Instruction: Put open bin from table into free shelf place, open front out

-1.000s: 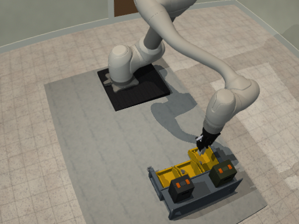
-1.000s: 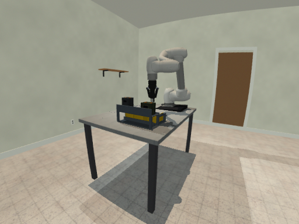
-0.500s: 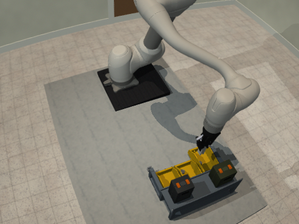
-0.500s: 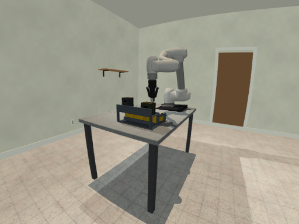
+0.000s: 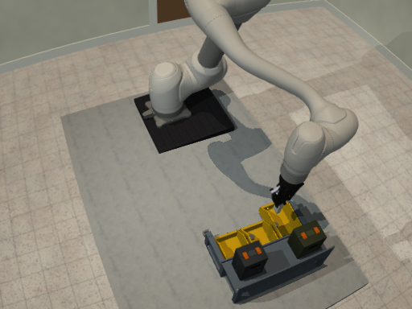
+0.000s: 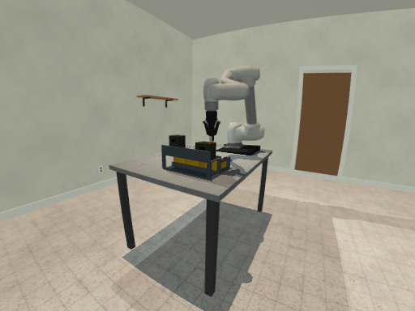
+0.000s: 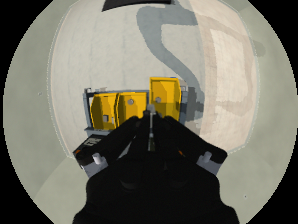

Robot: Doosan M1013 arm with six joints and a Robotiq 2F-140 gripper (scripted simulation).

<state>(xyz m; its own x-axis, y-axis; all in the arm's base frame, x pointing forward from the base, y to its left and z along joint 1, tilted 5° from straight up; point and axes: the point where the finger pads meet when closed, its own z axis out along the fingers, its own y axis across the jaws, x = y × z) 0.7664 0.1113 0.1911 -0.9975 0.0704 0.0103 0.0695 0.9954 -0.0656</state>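
Note:
The yellow open bin [image 5: 286, 219] [image 7: 165, 95] sits at the right end of the row in the grey shelf [image 5: 282, 273] [image 6: 190, 155]. It looks tipped and reaches farther out toward the arm than the two yellow bins [image 5: 227, 245] [image 5: 253, 233] [image 7: 105, 110] beside it. My gripper [image 5: 278, 207] [image 6: 211, 138] [image 7: 150, 109] hangs just above this bin's wall on the arm's side. Its fingers are closed with a small, thin grey thing between them. I cannot see the bin's parts.
Two dark boxes with orange marks [image 5: 249, 259] [image 5: 307, 239] stand on the shelf's top board over the bins' rear ends. The shelf stands near the table's [image 6: 182, 178] edge. The arm's black base plate [image 5: 189, 121] is at the table's far end.

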